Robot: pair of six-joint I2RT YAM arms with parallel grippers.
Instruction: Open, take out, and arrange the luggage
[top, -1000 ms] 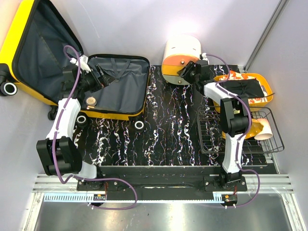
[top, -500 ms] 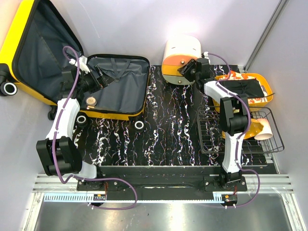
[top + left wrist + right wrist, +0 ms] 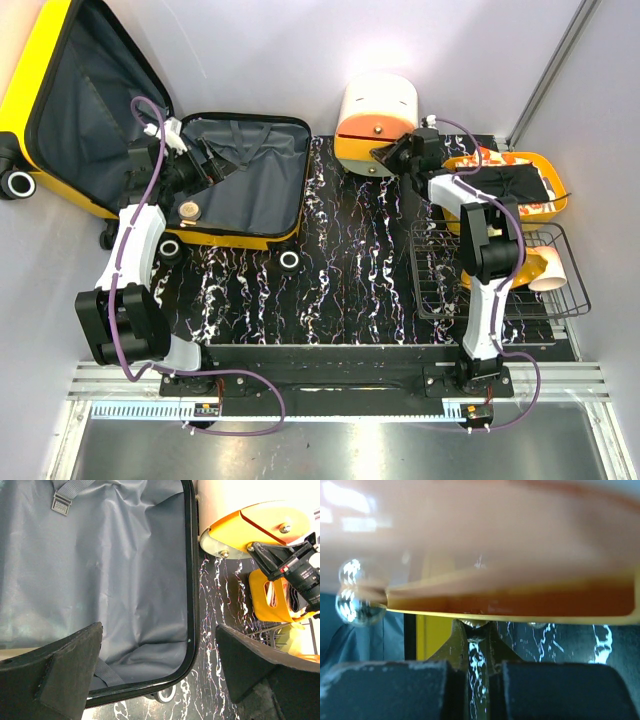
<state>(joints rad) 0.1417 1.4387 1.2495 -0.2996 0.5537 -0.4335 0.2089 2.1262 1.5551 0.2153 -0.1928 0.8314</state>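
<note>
The luggage (image 3: 250, 185), a yellow hard-shell suitcase, lies open at the left with its grey lining (image 3: 100, 565) bare. Its lid (image 3: 80, 100) leans up at the far left. My left gripper (image 3: 215, 160) hovers over the open base. It is open (image 3: 159, 630) with nothing between the fingers. A small cream-and-orange case (image 3: 375, 110) stands at the back centre. My right gripper (image 3: 388, 152) is against its orange band (image 3: 510, 600). The jaws (image 3: 476, 630) are pinched on a small silvery stud (image 3: 476, 625) on that band.
A small round tan object (image 3: 190, 210) lies at the near left corner of the suitcase base. At the right stand a yellow basket (image 3: 548, 208) holding black cloth, a black wire rack (image 3: 440, 280) and a white cup (image 3: 553, 268). The table top (image 3: 350, 270) is black marbled.
My right gripper has closed from half open onto the stud of the cream-and-orange case. The left arm has not moved.
</note>
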